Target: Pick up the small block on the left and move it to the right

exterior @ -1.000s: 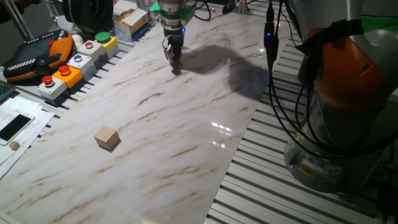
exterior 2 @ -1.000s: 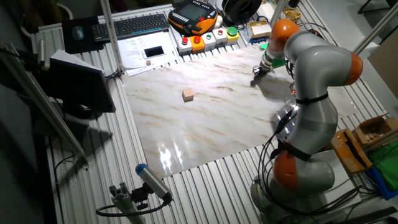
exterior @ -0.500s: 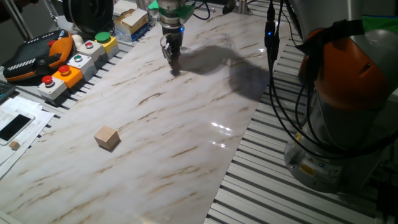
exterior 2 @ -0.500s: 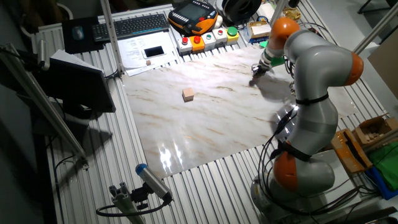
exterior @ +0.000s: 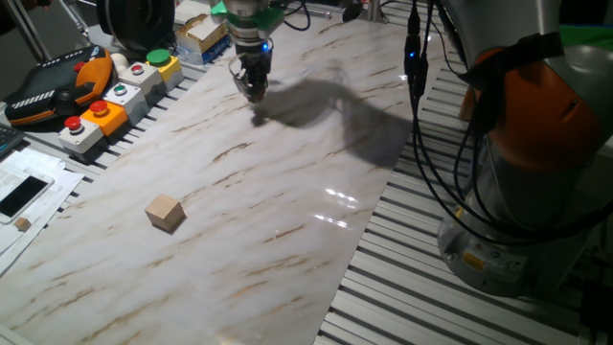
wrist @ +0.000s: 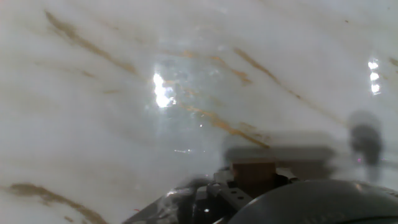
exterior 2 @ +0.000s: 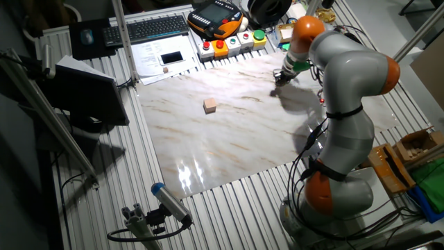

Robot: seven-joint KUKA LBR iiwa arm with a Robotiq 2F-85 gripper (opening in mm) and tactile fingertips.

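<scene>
Hand view shows the tiny light-brown wooden cube (wrist: 252, 172) clamped between the fingers of the two-finger gripper (exterior: 253, 90), above the white marble-patterned tabletop (exterior: 287, 201). Compared with half a second ago, I see the gripper raised off the surface, its shadow now separate below it. I judge the pick complete; transport follows. The larger tan wooden cube (exterior: 165, 212) lies well apart, untouched.

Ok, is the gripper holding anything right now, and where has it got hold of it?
The gripper appears shut on the small block, pinched between its fingertips by two opposite sides, as the hand view shows. The fixed views cannot confirm.
</scene>
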